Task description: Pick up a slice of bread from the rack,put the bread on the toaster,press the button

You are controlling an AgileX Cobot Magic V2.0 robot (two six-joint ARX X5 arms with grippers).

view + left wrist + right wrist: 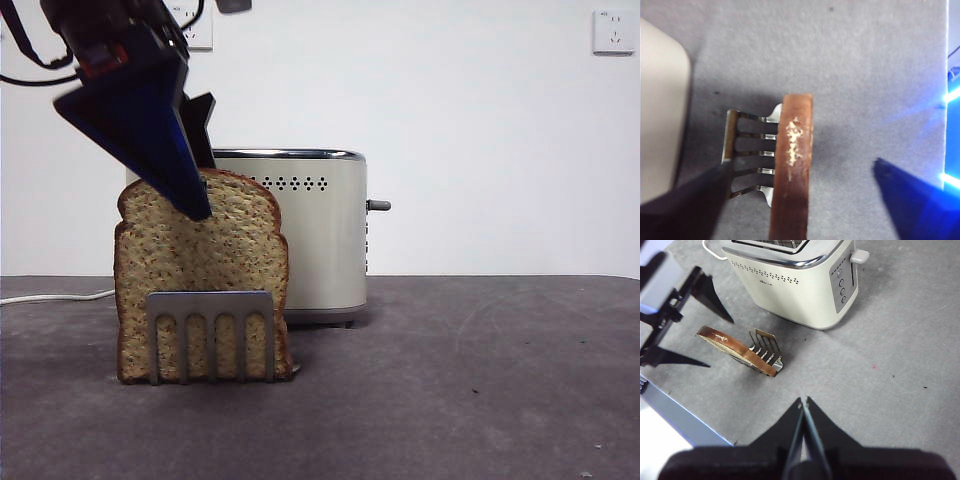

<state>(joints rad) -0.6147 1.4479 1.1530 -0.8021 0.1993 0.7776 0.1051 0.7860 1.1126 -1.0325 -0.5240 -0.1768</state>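
Observation:
The slice of bread (200, 270) stands upright in the low steel rack (210, 305), in front of the cream toaster (320, 240). The button (378, 205) sticks out of the toaster's right end. My left gripper (203, 190) comes down from the upper left. It is open, with one jaw on each side of the slice's domed top. From above, the brown crust (795, 170) lies between the two jaws of the left gripper (802, 165), with a gap on both sides. My right gripper (803, 402) is shut and holds nothing, high above the table near the toaster (795, 280).
A white cord (50, 297) runs off to the left along the table. White wall sockets (612, 30) sit on the back wall. The toaster's side (660, 110) is close beside the rack (747, 150). A blue-lit table edge (952, 95) lies on the near side.

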